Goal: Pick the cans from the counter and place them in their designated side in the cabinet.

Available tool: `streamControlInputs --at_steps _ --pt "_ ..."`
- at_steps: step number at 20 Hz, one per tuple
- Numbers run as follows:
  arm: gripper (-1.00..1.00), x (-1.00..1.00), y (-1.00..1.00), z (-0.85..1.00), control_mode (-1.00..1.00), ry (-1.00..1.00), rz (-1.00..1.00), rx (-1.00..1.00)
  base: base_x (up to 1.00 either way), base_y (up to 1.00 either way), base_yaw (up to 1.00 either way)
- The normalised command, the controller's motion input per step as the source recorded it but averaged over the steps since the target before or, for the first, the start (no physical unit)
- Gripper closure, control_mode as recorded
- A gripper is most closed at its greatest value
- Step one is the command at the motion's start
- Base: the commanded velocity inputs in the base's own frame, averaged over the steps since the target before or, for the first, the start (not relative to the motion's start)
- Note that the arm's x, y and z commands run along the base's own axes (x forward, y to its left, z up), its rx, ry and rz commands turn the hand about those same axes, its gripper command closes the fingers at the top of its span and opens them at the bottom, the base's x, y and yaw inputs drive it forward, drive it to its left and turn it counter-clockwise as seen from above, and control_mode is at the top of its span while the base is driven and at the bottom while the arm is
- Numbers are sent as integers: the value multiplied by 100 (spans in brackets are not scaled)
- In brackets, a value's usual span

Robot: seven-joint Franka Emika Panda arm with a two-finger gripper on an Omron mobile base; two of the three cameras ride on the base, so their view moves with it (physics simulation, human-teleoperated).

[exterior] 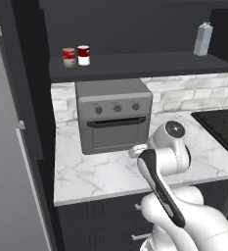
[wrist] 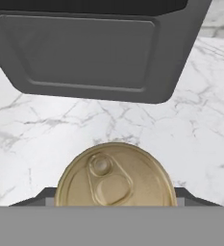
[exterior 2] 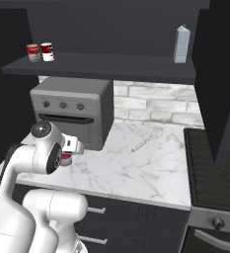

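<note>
A gold-lidded can [wrist: 115, 175] with a pull tab sits clamped between the gripper's [wrist: 114, 196] fingers over the counter [wrist: 46, 139], near its front edge, before the toaster oven [wrist: 89, 48]. Its label is partly hidden. Two red cans [exterior: 76, 56] stand at the cabinet shelf's [exterior: 149, 64] left end, writing unreadable.

Toaster oven [exterior: 114, 116] occupies the rear left of the surface [exterior: 101, 179], its front close ahead of the tool's position. Open marble lies right of it, toward the stove [exterior 2: 215, 168], broken only by a whisk [exterior 2: 148, 138]. On the cabinet shelf [exterior 2: 101, 66], two cans [exterior: 76, 56] stand at the left end and a carton [exterior 2: 182, 44] at the right; the span between is free.
</note>
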Motion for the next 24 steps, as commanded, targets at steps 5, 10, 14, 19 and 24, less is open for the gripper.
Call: streamControlInputs --at_steps 5,10,14,19,24 --pt "100 -13 -8 28 -100 -1 0 0 0 0 0" --pt "100 -12 -3 33 -100 -2 0 0 0 0 0" --pt "100 -16 -1 32 -100 -3 0 0 0 0 0" --pt "100 -18 0 29 -100 -5 0 0 0 0 0" --pt "100 -15 0 25 -100 -9 0 0 0 0 0"
